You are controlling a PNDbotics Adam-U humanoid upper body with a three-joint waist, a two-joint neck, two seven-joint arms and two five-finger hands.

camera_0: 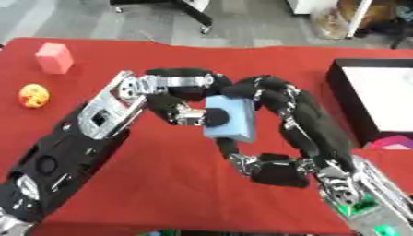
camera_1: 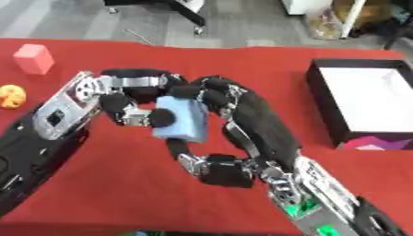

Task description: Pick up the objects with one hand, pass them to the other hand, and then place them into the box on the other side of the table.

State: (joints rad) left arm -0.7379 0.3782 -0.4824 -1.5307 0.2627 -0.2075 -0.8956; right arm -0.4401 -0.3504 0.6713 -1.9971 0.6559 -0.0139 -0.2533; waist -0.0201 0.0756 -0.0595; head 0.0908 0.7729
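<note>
A light blue block (camera_0: pixel 234 119) hangs above the middle of the red table (camera_0: pixel 161 184), held between both hands. My left hand (camera_0: pixel 174 99) comes in from the lower left; its fingers and thumb pinch the block's left face. My right hand (camera_0: pixel 278 99) comes in from the lower right, fingers curled over the block's top and right side, thumb (camera_0: pixel 234 154) below it. A pink cube (camera_0: pixel 55 57) and a yellow-orange ball (camera_0: pixel 33 95) lie at the far left. The black box (camera_1: pixel 322 103) with a white inside stands at the right edge.
Something magenta (camera_1: pixel 367 143) lies against the near end of the box. Beyond the table's far edge are grey floor and furniture legs. My two forearms cross the near half of the table.
</note>
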